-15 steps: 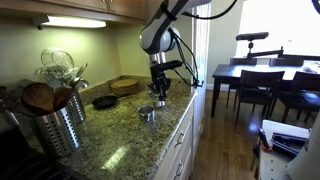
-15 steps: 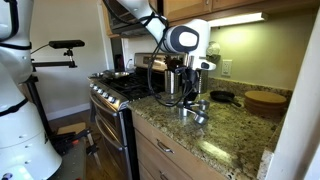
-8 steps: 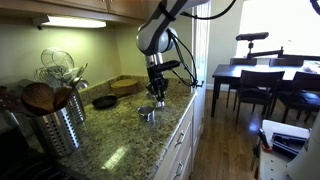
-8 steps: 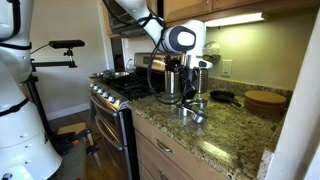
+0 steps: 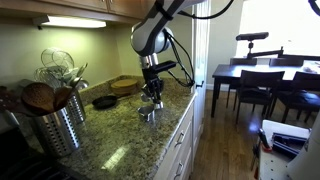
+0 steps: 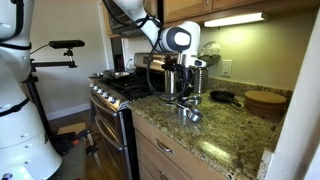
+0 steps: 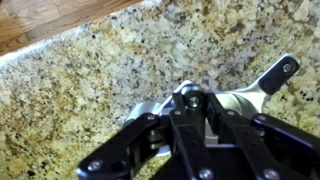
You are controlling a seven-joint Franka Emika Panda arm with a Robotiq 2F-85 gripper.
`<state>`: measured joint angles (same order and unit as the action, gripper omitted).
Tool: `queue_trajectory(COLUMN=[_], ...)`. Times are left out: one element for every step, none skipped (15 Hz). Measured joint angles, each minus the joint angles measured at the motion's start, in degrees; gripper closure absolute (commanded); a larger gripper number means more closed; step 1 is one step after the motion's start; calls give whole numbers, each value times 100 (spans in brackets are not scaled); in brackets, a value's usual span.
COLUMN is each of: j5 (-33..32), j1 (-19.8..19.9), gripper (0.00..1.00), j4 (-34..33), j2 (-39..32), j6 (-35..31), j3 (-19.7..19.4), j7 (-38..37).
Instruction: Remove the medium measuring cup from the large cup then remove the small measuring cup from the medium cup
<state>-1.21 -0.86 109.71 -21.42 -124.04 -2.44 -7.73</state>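
Pinched narrow with the gripper (image 7: 190,96) on a shiny steel handle, apparently that of the medium measuring cup (image 7: 262,88), with another flat handle off to the right in the wrist view. Poised just above the large cup (image 5: 148,113) near the front edge of the speckled granite counter (image 5: 110,142). Farther back, a black skillet (image 5: 104,101) and a ribbed utensil holder (image 5: 55,128).

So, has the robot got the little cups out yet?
Not yet, it seems. Done: nothing, no cup sits apart on the counter; the steel cups look like one nested bunch. In hand: the claw is shut, down at the cups, though which cup it pinches is hidden.
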Motion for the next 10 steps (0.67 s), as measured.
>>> queue_trajectory(j5=[50, 75, 85, 88, 88, 88, 94, 105, 118, 126], j1=[7, 9, 10, 11, 11, 12, 14, 16, 18, 21], gripper=[88, 88, 88, 88, 88, 88, 88, 88, 88, 88], j4=[-14, -31, -46, -60, -74, -88, -103, -115, -124, -131], j2=[0, 0, 0, 0, 0, 0, 0, 0, 0, 0], j6=[52, 126, 197, 275, 360, 446, 533, 616, 676, 727], j3=[45, 81, 109, 133, 150, 162, 172, 179, 185, 190], j7=[140, 273, 377, 488, 574, 663, 753, 824, 900, 958])
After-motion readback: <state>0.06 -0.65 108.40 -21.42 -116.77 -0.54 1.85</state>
